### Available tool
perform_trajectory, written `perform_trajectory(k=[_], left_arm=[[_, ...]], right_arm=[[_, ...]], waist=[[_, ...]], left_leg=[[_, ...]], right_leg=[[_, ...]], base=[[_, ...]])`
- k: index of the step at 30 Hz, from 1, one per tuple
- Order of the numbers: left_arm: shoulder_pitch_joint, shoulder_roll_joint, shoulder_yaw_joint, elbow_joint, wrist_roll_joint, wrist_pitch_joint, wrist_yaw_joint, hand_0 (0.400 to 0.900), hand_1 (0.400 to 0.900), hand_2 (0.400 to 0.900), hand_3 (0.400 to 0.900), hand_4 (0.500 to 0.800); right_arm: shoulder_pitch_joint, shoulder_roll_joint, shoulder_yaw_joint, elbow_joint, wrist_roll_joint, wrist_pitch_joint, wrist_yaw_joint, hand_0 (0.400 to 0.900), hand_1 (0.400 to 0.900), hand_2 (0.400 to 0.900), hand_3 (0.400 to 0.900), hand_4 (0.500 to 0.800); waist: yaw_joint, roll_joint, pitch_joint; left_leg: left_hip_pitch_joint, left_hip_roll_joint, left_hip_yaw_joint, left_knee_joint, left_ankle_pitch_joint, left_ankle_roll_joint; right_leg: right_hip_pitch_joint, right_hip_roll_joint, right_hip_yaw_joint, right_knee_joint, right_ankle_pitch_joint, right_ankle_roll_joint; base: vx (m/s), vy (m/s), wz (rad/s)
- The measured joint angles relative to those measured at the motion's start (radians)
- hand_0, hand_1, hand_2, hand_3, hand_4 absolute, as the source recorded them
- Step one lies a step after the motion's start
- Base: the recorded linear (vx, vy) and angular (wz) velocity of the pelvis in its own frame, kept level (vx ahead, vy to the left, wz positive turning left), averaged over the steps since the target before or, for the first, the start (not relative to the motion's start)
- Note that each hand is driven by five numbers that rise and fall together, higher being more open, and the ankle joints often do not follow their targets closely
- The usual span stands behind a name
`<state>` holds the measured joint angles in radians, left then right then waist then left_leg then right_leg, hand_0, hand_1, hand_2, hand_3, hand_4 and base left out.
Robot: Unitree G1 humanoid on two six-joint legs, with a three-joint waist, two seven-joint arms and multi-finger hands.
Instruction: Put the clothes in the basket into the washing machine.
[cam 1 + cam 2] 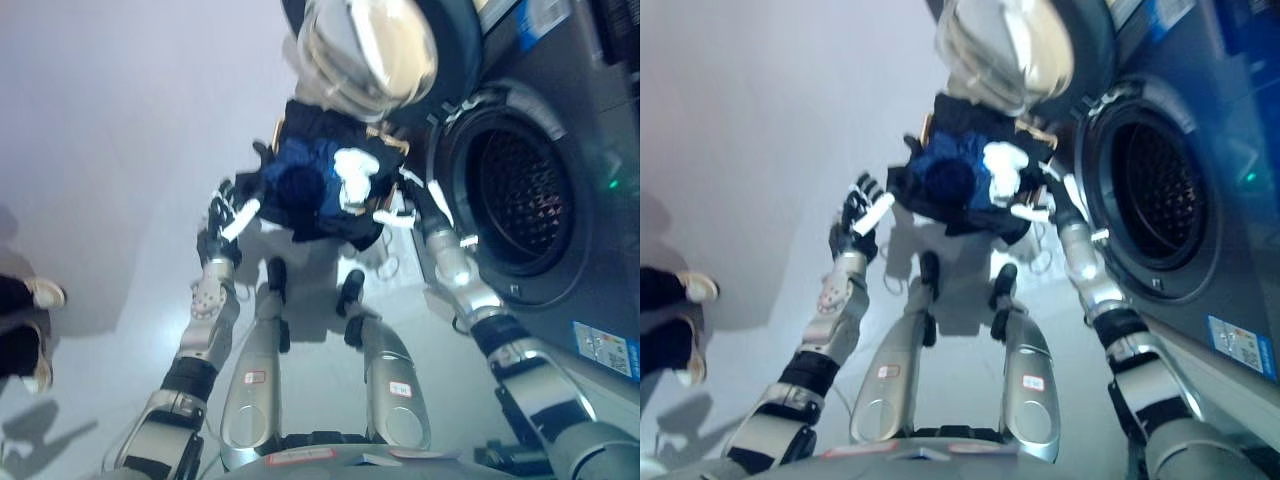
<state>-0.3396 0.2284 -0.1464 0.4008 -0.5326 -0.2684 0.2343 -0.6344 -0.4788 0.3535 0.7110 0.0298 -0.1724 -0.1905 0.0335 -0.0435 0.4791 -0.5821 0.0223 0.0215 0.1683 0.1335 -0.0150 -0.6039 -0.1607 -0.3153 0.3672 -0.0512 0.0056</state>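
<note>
Right hand (pixel 415 205) moves open by basket (pixel 300 125) rim beside clothes (pixel 310 190), near washing machine (pixel 520 195); left hand (pixel 225 215) open, fingers relaxed.

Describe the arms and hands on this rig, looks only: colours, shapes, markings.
Both arms are silver-grey segmented shells with dark joint bands near wrist and elbow. The left hand is dark with white covers on some fingers; its wrist section is pale with small round holes. The right hand is dark too, with white finger covers and a silver cylindrical wrist behind it.
</note>
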Motion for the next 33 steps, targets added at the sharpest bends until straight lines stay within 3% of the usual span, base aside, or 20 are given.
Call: perform_trajectory(k=[6, 9, 16, 33], left_arm=[[-0.114, 0.024, -0.040, -0.113, 0.036, -0.015, 0.053, 0.900, 0.900, 0.900, 0.900, 0.800], [-0.145, 0.051, -0.069, -0.193, 0.064, -0.025, 0.064, 0.900, 0.900, 0.900, 0.900, 0.800], [-0.170, 0.127, -0.082, -0.322, 0.065, -0.055, 0.127, 0.900, 0.900, 0.900, 0.900, 0.800], [-0.193, 0.183, -0.131, -0.481, 0.061, -0.069, 0.189, 0.900, 0.900, 0.900, 0.900, 0.800]], right_arm=[[-0.290, -0.064, 0.058, 0.209, -0.071, 0.007, -0.045, 0.900, 0.900, 0.900, 0.900, 0.800], [-0.383, -0.102, 0.075, 0.330, -0.093, 0.013, -0.084, 0.900, 0.900, 0.900, 0.900, 0.800], [-0.552, -0.176, 0.132, 0.497, -0.151, 0.027, -0.134, 0.900, 0.900, 0.900, 0.900, 0.800], [-0.656, -0.224, 0.173, 0.626, -0.174, 0.075, -0.160, 0.900, 0.900, 0.900, 0.900, 0.800]], waist=[[0.047, -0.013, 0.047], [0.076, -0.013, 0.047], [0.117, -0.013, 0.047], [0.171, -0.001, 0.053]], left_leg=[[-0.227, -0.013, -0.044, 0.139, -0.009, -0.009], [-0.345, -0.026, -0.072, 0.243, -0.045, -0.014], [-0.633, -0.045, -0.070, 0.520, -0.118, -0.007], [-0.986, -0.077, -0.031, 0.982, -0.278, 0.026]], right_leg=[[-0.212, -0.035, -0.006, 0.161, -0.047, -0.023], [-0.308, -0.061, -0.013, 0.259, -0.089, -0.026], [-0.565, -0.135, -0.004, 0.522, -0.179, -0.054], [-0.903, -0.233, 0.105, 0.952, -0.332, -0.074]], base=[[-0.12, -0.021, 0.19], [0.04, -0.034, 0.20], [-0.02, 0.005, 0.11], [0.00, 0.004, 0.03]])
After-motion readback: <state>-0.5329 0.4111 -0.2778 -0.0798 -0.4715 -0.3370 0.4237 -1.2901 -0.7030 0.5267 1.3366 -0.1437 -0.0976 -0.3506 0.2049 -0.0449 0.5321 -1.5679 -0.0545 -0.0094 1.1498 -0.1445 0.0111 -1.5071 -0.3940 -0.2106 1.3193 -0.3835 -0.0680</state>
